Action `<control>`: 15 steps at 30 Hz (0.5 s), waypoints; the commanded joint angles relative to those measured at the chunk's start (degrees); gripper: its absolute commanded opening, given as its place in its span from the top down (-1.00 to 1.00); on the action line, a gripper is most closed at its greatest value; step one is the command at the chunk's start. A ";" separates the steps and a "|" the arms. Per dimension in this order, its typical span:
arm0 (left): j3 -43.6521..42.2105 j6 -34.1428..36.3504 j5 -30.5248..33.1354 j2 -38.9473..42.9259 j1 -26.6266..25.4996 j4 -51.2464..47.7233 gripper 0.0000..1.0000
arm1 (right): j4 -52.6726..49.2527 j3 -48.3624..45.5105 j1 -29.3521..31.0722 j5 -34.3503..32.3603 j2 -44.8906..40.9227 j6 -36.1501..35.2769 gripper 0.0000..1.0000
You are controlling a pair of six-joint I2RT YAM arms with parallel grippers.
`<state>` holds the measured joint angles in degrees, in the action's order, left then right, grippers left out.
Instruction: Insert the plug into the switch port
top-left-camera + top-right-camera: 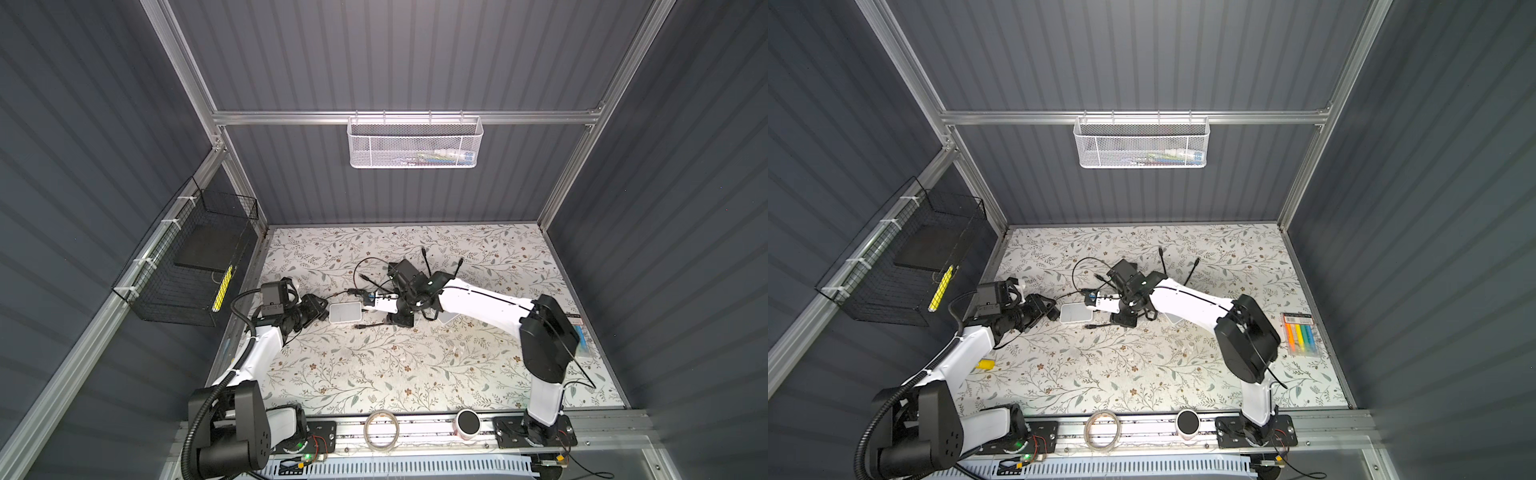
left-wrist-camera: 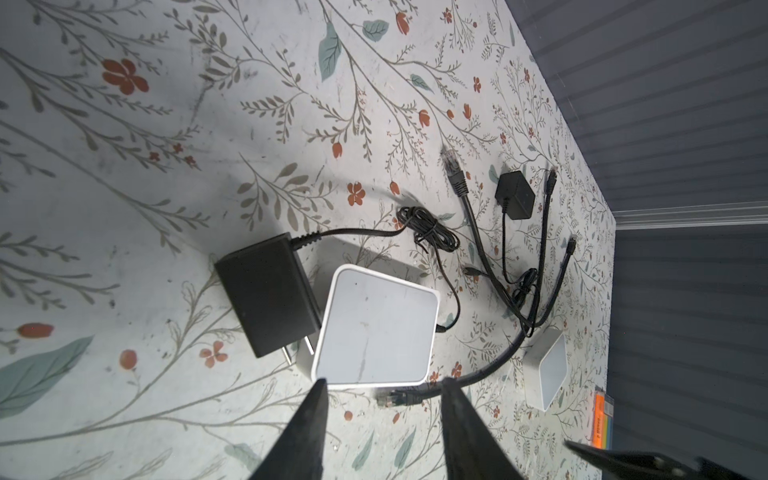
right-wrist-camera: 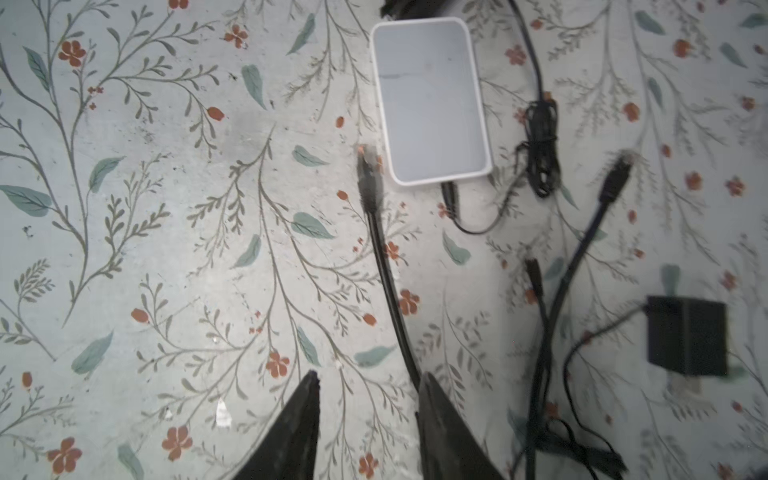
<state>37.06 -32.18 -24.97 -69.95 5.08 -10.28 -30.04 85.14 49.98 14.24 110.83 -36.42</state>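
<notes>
Cables (image 2: 458, 183) and adapter (image 2: 266, 297) flank the switch (image 2: 376, 324); nearer tabletop (image 1: 374, 374) open.

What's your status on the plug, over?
Left gripper open, right gripper open, neither holding. Plug on the table beside the switch, not inserted. Black adapter right beside switch; loose cables nearby.

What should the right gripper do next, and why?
Probably slide the right gripper forward along the cable and close just behind the plug: the plug lies loose beside the switch, and the jaws stand open.
</notes>
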 commanded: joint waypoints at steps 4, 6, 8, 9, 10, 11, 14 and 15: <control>-0.37 0.02 -1.20 1.70 1.54 -1.57 0.11 | 6.15 4.26 1.55 4.39 6.01 0.30 0.16; -0.39 0.01 -1.31 1.50 1.77 -1.60 0.11 | 6.70 5.45 1.85 4.37 7.99 0.21 0.16; -0.36 -0.02 -1.63 1.32 1.95 -1.58 0.11 | 7.42 5.93 1.95 4.39 9.33 0.04 0.16; -0.41 0.01 -1.63 1.16 1.95 -1.66 0.11 | 7.45 5.96 1.96 4.39 9.81 -0.12 0.16; -0.52 -0.03 -1.57 1.12 2.04 -1.66 0.11 | 8.88 6.01 1.92 4.39 10.21 -0.19 0.16; -0.53 0.02 -1.48 1.13 2.12 -1.59 0.11 | 9.30 6.22 1.96 4.37 10.54 -0.20 0.17; -0.58 -0.04 -1.48 0.88 2.21 -1.51 0.11 | 8.95 6.95 2.01 6.86 11.73 0.00 0.18; -0.58 -0.05 -1.55 0.87 2.26 -1.58 0.11 | 8.95 6.97 2.12 7.25 12.03 0.08 0.19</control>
<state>36.99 -32.21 -25.39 -69.14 6.87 -10.72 -21.91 90.26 51.64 18.46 121.80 -36.42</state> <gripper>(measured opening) 0.447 0.410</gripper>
